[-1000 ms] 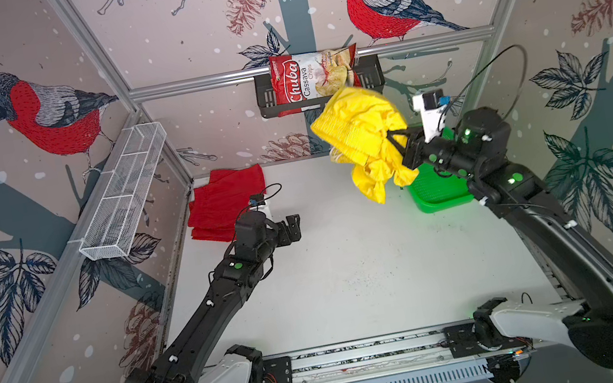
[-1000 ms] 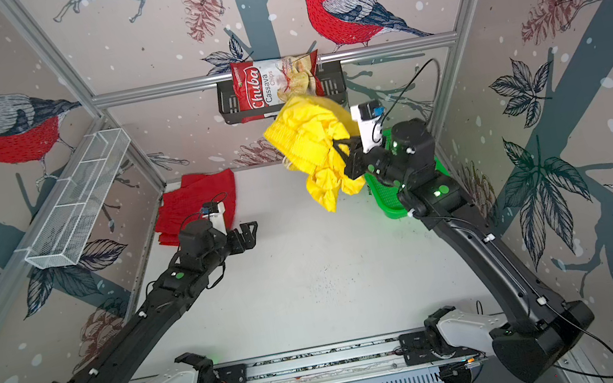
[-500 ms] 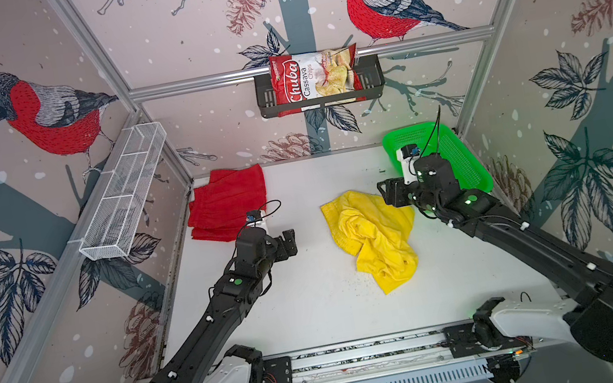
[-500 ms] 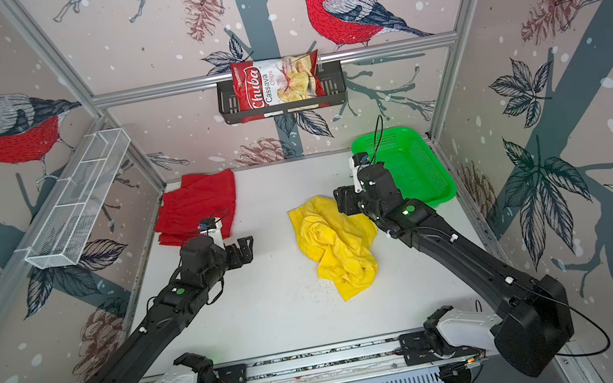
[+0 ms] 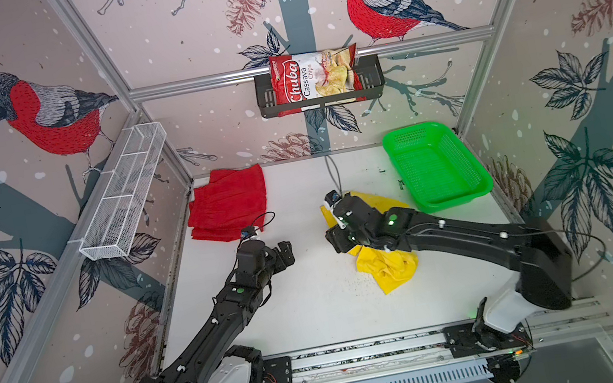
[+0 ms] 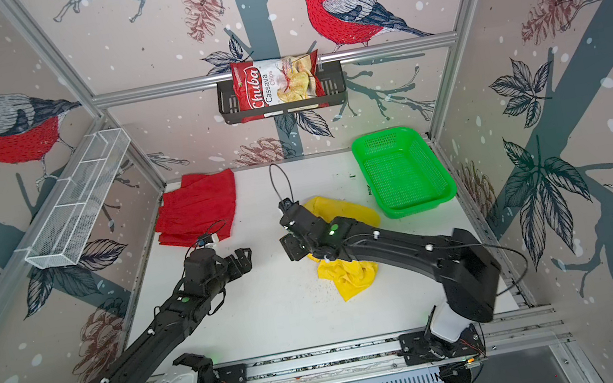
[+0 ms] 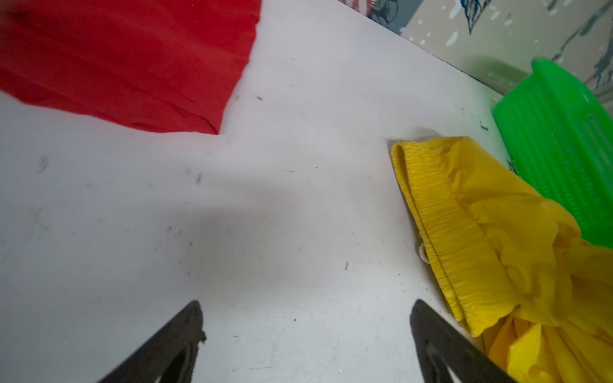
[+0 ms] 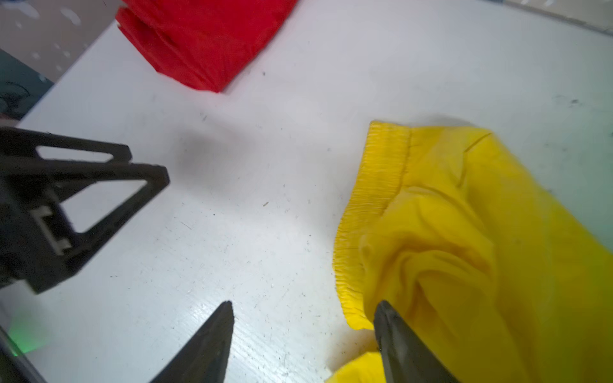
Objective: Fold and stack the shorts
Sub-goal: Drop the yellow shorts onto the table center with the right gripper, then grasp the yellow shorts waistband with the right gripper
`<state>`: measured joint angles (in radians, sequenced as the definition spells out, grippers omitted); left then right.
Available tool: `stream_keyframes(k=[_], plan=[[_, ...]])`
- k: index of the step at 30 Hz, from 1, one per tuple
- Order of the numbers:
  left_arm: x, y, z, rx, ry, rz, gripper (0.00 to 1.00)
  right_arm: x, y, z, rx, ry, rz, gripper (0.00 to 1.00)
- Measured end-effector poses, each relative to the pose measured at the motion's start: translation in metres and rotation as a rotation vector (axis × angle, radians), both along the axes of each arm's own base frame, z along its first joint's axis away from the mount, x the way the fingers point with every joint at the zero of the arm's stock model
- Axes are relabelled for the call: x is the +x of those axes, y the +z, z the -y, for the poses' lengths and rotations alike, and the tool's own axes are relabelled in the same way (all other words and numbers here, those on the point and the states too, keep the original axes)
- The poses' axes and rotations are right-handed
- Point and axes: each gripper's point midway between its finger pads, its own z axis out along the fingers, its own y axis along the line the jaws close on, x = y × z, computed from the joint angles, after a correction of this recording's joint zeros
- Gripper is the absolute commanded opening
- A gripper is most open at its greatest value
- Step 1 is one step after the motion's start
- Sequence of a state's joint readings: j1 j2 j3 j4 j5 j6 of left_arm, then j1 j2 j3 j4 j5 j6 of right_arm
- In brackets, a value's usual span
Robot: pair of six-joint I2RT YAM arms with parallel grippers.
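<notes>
Judging from how the cloth lies, about half the job looks done. Red shorts sit folded into a flat, layered rectangle well apart from the green mesh basket, across the table from it along the same back wall.

Yellow shorts are the work left. They lie in a rumpled heap just beside the basket, on its side toward the table's middle, with the elastic waistband bunched and the legs twisted (no crease reads as a deliberate fold).

Right pincer stands with jaws apart, one tip at the waistband's edge and bare table between the tips, gripping nothing. Left pincer hangs spread wide over bare table, farther again from the basket, also empty.

By my reckoning, what remains is flattening the yellow pair, folding it, then setting it on the red.
</notes>
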<state>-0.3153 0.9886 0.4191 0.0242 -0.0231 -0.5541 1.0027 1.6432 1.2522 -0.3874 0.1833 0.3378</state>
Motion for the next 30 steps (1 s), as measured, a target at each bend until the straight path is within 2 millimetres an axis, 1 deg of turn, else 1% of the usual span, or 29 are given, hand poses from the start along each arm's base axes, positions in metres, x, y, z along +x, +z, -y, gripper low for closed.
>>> stream_keyframes(k=[1, 3, 5, 7, 11, 17, 19, 21, 23, 26, 28, 30], plan=[[-0.001, -0.001, -0.004, -0.013, 0.015, -0.002, 0.96, 0.001, -0.013, -0.006, -0.025, 0.000, -0.018, 0.70], [-0.002, -0.002, -0.008, -0.035, 0.030, 0.002, 0.96, 0.005, -0.038, -0.009, -0.087, -0.009, -0.049, 0.70], [-0.003, -0.001, -0.009, -0.047, 0.033, 0.008, 0.96, 0.010, -0.062, -0.007, -0.149, -0.031, -0.074, 0.71], [-0.004, 0.001, -0.008, -0.067, 0.032, 0.016, 0.96, 0.016, -0.081, -0.001, -0.202, -0.063, -0.094, 0.71], [-0.005, 0.003, -0.009, -0.069, 0.035, 0.023, 0.96, 0.029, -0.098, 0.005, -0.264, -0.106, -0.091, 0.71], [-0.005, 0.000, -0.009, -0.066, 0.036, 0.015, 0.96, 0.037, -0.113, 0.014, -0.321, -0.153, -0.091, 0.71], [-0.005, -0.002, -0.009, -0.062, 0.034, 0.009, 0.96, 0.038, -0.115, 0.016, -0.329, -0.159, -0.093, 0.71], [-0.005, -0.003, -0.009, -0.054, 0.030, 0.005, 0.96, 0.039, -0.109, 0.015, -0.323, -0.160, -0.082, 0.71], [-0.005, -0.005, -0.009, -0.048, 0.026, 0.001, 0.96, 0.037, -0.096, 0.012, -0.302, -0.152, -0.068, 0.71], [-0.004, -0.007, -0.009, -0.046, 0.026, -0.004, 0.96, 0.035, -0.066, 0.006, -0.244, -0.147, -0.034, 0.71], [-0.002, -0.006, -0.008, -0.049, 0.024, 0.001, 0.96, 0.038, -0.049, 0.009, -0.219, -0.165, -0.007, 0.72], [-0.002, -0.007, -0.008, -0.049, 0.023, 0.001, 0.96, 0.042, -0.044, 0.014, -0.223, -0.185, 0.010, 0.72]])
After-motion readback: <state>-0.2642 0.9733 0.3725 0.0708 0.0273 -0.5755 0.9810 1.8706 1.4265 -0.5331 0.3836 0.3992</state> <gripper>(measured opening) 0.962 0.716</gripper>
